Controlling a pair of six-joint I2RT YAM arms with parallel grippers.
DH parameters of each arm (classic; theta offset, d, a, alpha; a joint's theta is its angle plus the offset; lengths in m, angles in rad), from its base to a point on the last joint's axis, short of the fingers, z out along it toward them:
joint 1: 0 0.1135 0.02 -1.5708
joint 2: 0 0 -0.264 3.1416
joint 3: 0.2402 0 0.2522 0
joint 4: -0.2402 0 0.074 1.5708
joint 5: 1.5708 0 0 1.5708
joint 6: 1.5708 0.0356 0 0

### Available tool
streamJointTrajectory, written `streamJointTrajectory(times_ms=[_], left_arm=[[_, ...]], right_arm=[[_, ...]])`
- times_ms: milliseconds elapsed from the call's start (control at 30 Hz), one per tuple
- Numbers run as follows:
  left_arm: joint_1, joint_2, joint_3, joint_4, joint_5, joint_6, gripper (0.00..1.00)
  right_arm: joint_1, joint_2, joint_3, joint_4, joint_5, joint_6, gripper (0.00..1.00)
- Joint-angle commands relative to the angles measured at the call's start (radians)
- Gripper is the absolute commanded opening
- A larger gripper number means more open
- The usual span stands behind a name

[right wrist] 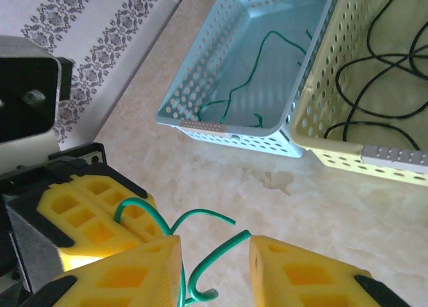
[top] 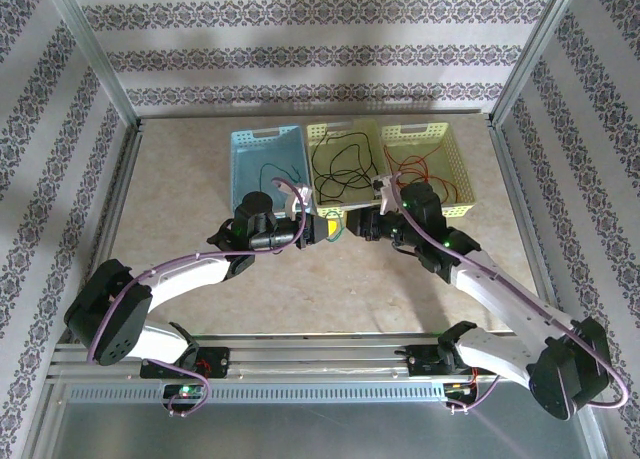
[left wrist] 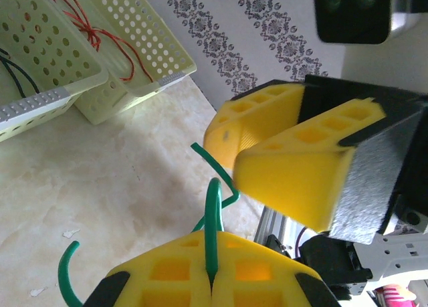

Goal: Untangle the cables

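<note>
Three baskets (top: 265, 131), two green cables (left wrist: 212, 217), one black (right wrist: 337, 86), one red (left wrist: 91, 33), two pincers (left wrist: 212, 283).

Looped green cable (left wrist: 213, 220) pinched; black cable (top: 338, 171), red cable (left wrist: 93, 34) lie loose.

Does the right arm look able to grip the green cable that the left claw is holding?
Probably yes. The right claw is open with the green cable running through its gap, and nothing sits between them. The left claw pinches the same cable close by, so the fingers may crowd.
</note>
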Motion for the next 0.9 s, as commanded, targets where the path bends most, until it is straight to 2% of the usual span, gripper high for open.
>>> streamJointTrajectory(times_ms=[0, 133, 233, 433, 533, 633, 867], left_arm=[[-0.019, -0.002, 0.03, 0.017, 0.008, 0.017, 0.0], [-0.019, -0.005, 0.029, 0.016, -0.007, 0.02, 0.0], [-0.02, -0.012, 0.022, 0.018, -0.045, 0.025, 0.0], [-0.017, -0.065, -0.044, 0.083, -0.25, 0.008, 0.0], [-0.016, -0.082, -0.078, 0.168, -0.291, -0.022, 0.0], [-0.016, -0.068, -0.073, 0.226, -0.22, -0.047, 0.0], [-0.019, 0.043, 0.01, 0.29, 0.095, -0.128, 0.0]], right_arm=[[0.006, 0.021, 0.002, 0.028, -0.034, 0.011, 0.3], [0.006, 0.037, -0.006, 0.03, -0.033, 0.026, 0.15], [0.006, 0.025, -0.019, 0.02, 0.028, 0.033, 0.01], [-0.003, -0.046, -0.047, -0.05, 0.245, 0.032, 0.0], [-0.006, -0.082, -0.059, -0.094, 0.348, 0.038, 0.0], [-0.01, -0.107, -0.066, -0.136, 0.426, 0.047, 0.0], [-0.041, -0.152, -0.078, -0.163, 0.514, 0.069, 0.0]])
